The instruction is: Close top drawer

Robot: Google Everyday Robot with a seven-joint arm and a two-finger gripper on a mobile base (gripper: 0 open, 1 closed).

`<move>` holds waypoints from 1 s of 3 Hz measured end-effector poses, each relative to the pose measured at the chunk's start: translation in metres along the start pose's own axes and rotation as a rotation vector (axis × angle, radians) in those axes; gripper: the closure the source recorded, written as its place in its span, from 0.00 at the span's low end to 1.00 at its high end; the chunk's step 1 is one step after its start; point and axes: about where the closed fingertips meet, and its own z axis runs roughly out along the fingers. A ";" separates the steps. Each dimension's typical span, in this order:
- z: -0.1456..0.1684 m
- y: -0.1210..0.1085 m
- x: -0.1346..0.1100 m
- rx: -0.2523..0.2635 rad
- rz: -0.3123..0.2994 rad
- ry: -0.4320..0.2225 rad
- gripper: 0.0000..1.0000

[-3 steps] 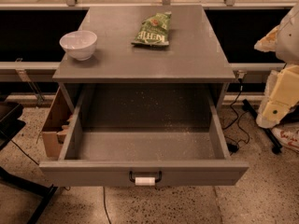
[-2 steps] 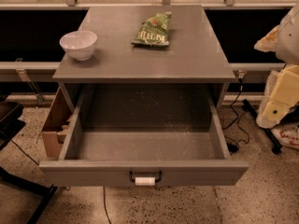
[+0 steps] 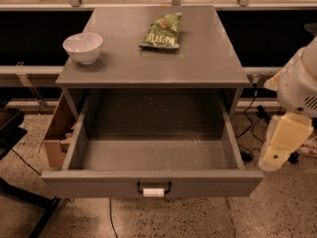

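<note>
The top drawer (image 3: 153,182) is pulled far out of the grey cabinet. Its deep box has a speckled floor (image 3: 156,152) with nothing in it. Its front faces me and bears a dark handle wrapped with a white tag (image 3: 153,191). My gripper (image 3: 283,142) shows as a cream-coloured piece at the end of the white arm (image 3: 302,86). It hangs to the right of the drawer's right front corner, apart from it and holding nothing that I can see.
On the cabinet top (image 3: 198,58) stand a white bowl (image 3: 82,47) at the left and a green chip bag (image 3: 161,32) at the middle back. A cardboard box (image 3: 57,133) leans against the cabinet's left side. Cables (image 3: 252,113) lie on the floor at the right.
The arm and gripper have come down and slightly left, nearer the drawer's right front corner. The drawer has not moved.
</note>
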 end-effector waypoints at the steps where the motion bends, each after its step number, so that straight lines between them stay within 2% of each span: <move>1: 0.036 0.033 0.013 -0.016 0.045 0.010 0.11; 2: 0.088 0.068 0.023 -0.026 0.092 -0.006 0.34; 3: 0.150 0.109 0.035 -0.071 0.128 -0.026 0.58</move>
